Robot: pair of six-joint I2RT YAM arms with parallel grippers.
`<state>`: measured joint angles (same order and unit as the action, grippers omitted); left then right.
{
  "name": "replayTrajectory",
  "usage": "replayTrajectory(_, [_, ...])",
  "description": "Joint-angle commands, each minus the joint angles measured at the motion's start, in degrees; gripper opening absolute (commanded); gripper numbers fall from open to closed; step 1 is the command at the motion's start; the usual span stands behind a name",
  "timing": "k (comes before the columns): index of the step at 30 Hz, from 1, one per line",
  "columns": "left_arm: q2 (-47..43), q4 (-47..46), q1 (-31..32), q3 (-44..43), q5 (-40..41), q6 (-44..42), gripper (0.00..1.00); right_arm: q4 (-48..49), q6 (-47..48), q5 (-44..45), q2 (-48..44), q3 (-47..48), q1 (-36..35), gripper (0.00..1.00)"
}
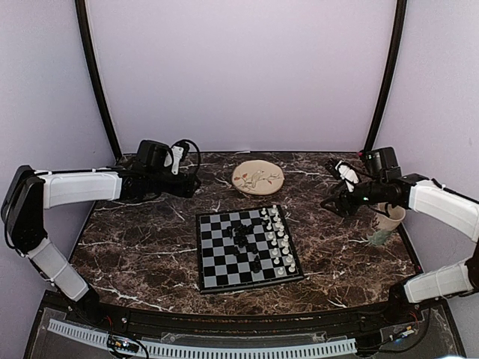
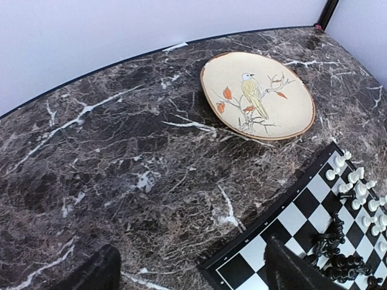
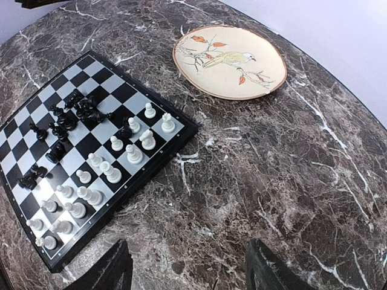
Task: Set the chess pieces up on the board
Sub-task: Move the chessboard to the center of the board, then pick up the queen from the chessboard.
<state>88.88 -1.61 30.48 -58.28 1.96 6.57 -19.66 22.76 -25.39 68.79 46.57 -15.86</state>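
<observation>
white pieces [image 1: 278, 243] look set along the board's [image 1: 213, 262] right edge — black pieces [image 1: 241, 238], heaped mid-board, need picking out singly. left gripper [image 2: 190, 266], right gripper [image 3: 187, 266]: fingers apart, empty.

We see the board [image 1: 247, 250] centred on the bench [image 1: 142, 247], white chess pieces [image 1: 278, 243] ranked along its right side, black chess pieces [image 1: 243, 238] clustered mid-board. A plate [image 1: 257, 178] lies beyond it. The left pincer [image 1: 193, 185] and right pincer [image 1: 331, 203] hover off either side, a cup [image 1: 385, 222] near the latter.
</observation>
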Motion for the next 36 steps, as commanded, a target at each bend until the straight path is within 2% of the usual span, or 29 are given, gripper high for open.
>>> replayTrajectory(1, [0.8, -0.8, -0.3, -1.9, -14.0, -2.7, 0.63, 0.1, 3.4, -1.6, 1.4, -0.2, 0.3, 0.62])
replayTrajectory(4, [1.8, -1.2, -0.3, -3.0, -24.9, -3.4, 0.51, -0.7, 4.5, -1.1, 3.2, 0.6, 0.2, 0.59])
replayTrajectory(7, [2.7, 0.2, 0.3, -3.5, -31.4, -4.9, 0.49, -2.1, 5.3, -1.5, 5.0, 1.8, 0.2, 0.56])
replayTrajectory(13, [5.9, 10.8, 3.6, -6.7, -21.8, -1.1, 0.44, -3.0, 6.8, -2.7, 6.8, 1.9, -0.9, 0.53])
replayTrajectory(17, [8.0, 13.8, 8.7, -8.1, -16.9, 0.5, 0.44, -3.1, 7.3, -0.8, 6.8, 1.9, -1.7, 0.52])
replayTrajectory(21, [10.5, 15.4, 11.1, -9.0, -13.9, -0.2, 0.45, -2.9, 7.4, 0.2, 6.7, 1.7, -1.9, 0.52])
replayTrajectory(28, [10.8, 14.3, 14.1, -8.7, -14.0, -2.3, 0.46, -3.2, 7.6, 0.8, 7.1, 1.8, -2.2, 0.51])
replayTrajectory(33, [9.9, 13.3, 15.8, -8.3, -18.9, -5.6, 0.46, -3.1, 7.7, 1.1, 7.0, 1.6, -2.1, 0.5])
replayTrajectory(36, [11.1, 15.0, 16.3, -9.8, -19.2, -6.0, 0.46, -3.3, 7.8, 1.0, 7.0, 1.7, -2.2, 0.5])
